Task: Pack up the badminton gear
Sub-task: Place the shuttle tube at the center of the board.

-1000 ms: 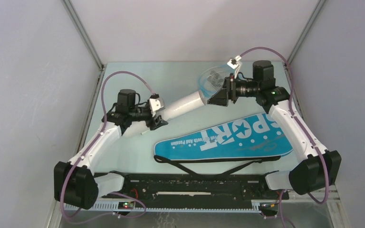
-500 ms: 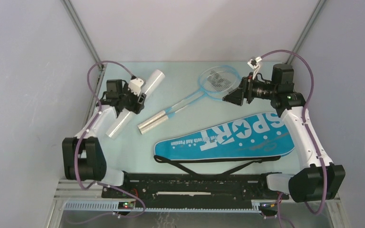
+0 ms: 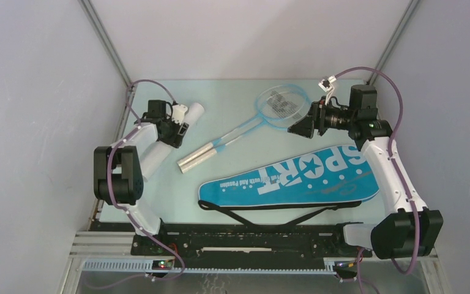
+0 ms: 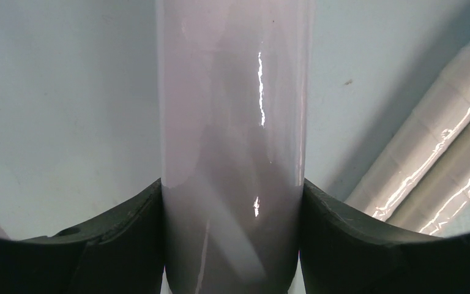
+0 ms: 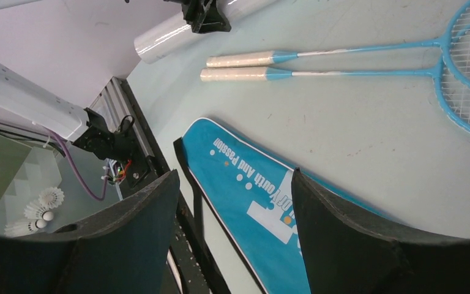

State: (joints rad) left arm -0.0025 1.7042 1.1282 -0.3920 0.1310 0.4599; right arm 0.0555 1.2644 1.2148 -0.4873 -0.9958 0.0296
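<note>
Two rackets (image 5: 242, 74), one tube (image 4: 232, 122), one bag (image 3: 294, 177)

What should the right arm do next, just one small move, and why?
Probably lower the right gripper onto the rackets beside it: its jaws are open and empty, the left gripper is clamping the white tube, and both rackets lie outside the bag.

Tube (image 3: 192, 114) far-left on table (image 3: 232, 92), slanting, clamped in left gripper (image 3: 174, 131). Rackets (image 3: 245, 128) side by side mid-table, right of tube: handles near-left, heads far-right. Right gripper (image 3: 300, 125) just right of heads. Bag (image 3: 294, 177) in front of rackets, lengthwise left to right; strap (image 3: 263, 211) along its near edge.
</note>
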